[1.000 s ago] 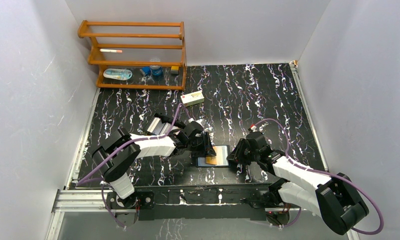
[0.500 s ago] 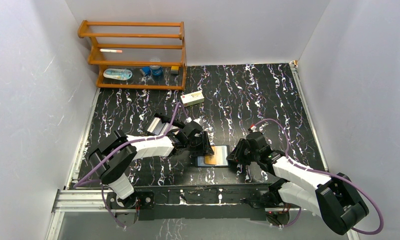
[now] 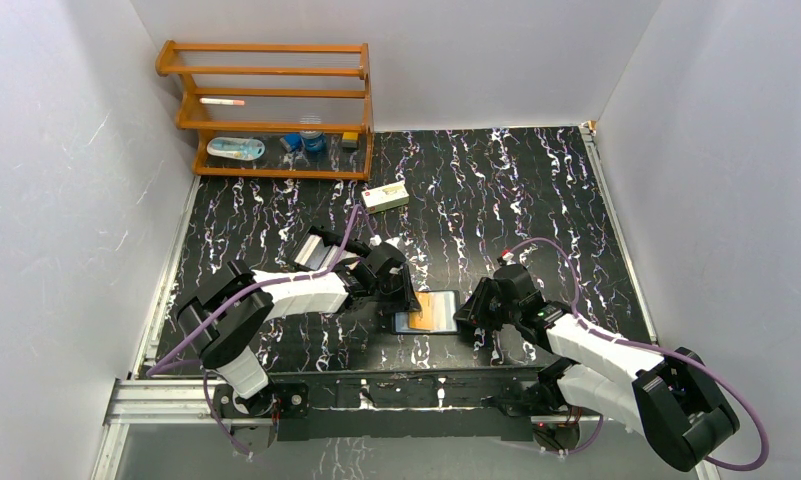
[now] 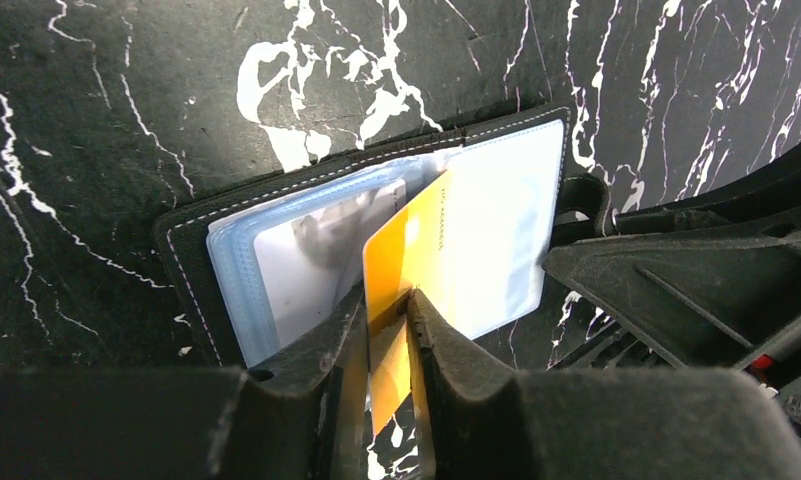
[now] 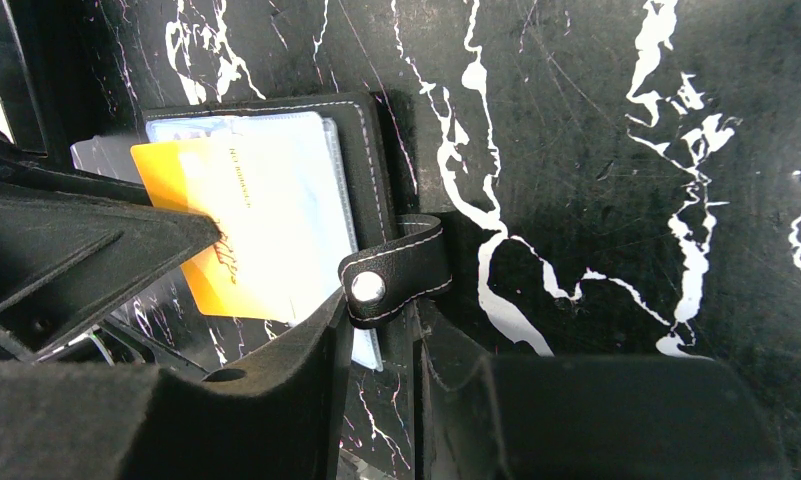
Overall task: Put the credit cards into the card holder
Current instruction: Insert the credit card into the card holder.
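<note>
On the table, the card holder [image 4: 191, 250] lies open.
Left claw [image 4: 388, 305] pinches an orange credit card [image 4: 416, 235] at its sleeves; right claw [image 5: 381, 318] grip unclear.

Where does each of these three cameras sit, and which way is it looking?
Top external: above and behind, looking down on the table; left arm and right arm show.
Left wrist: looks past the left fingers, which pinch an orange card, onto the card holder.
Right wrist: looks past the right fingers at the snap tab.
Both wrist views share card and holder.
</note>
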